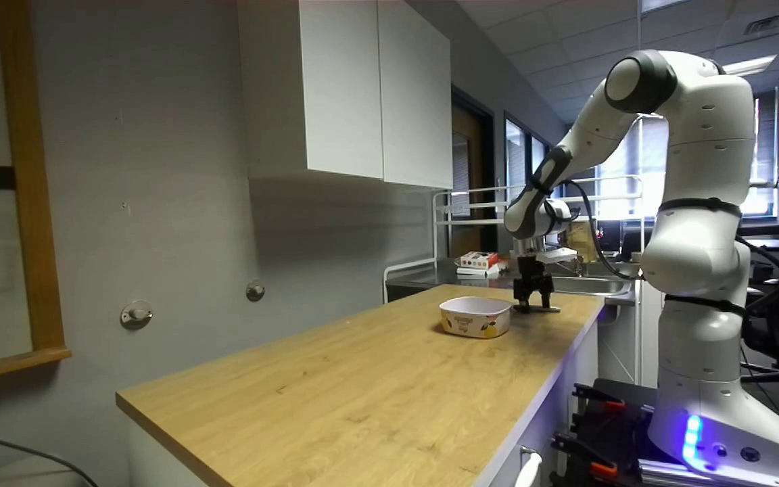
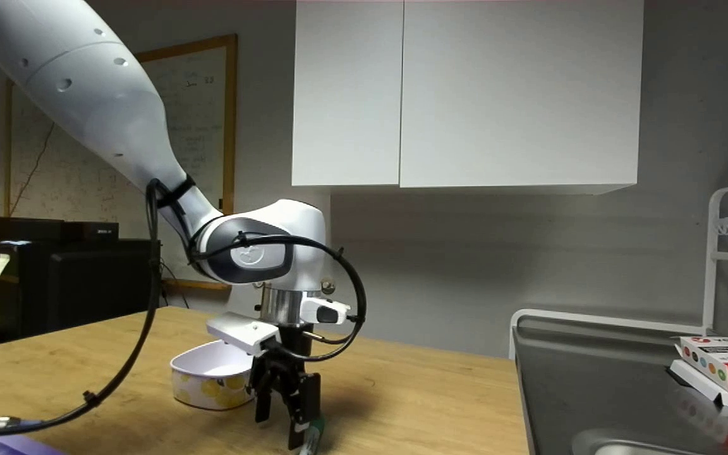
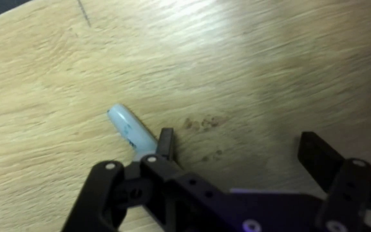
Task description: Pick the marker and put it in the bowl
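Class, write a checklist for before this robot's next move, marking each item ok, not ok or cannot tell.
1. Black two-fingered end effector open: ok, fingers wide apart.
2. Pale cylindrical marker between the fingers: not ok; what shows lies outside.
3. Marker untouched by either finger: cannot tell.
4. White round-cornered bowl with yellow fruit print upright on light wood-grain countertop: ok.
5. Bowl's inside empty: cannot tell; floor partly hidden.

I saw the bowl point(image 1: 475, 326) on the worktop point(image 1: 335, 392), the marker point(image 3: 129, 127) lying to its right in both exterior views. The parted jaws stood near the bowl; in the wrist view the marker's visible end lay left of their gap.
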Action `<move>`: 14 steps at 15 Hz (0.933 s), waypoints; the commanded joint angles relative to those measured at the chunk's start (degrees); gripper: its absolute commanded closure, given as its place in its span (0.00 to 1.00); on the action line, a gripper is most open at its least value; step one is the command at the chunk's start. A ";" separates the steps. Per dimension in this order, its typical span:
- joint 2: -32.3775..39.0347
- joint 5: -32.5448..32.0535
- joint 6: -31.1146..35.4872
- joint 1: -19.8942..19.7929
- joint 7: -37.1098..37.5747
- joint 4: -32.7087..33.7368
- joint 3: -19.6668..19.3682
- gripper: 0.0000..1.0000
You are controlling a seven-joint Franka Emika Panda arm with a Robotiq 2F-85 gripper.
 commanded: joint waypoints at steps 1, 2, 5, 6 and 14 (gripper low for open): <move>0.51 -3.25 -1.37 -0.89 -2.28 2.51 -1.42 0.00; 0.21 -3.90 -1.59 -1.08 -2.54 2.95 -1.74 0.00; 0.26 -6.30 -1.53 -1.66 -3.21 5.03 -2.44 0.00; 0.57 -6.78 -1.49 -1.71 -3.89 5.95 -2.59 0.00; 5.52 0.06 3.59 -0.83 -21.39 4.37 -2.53 0.00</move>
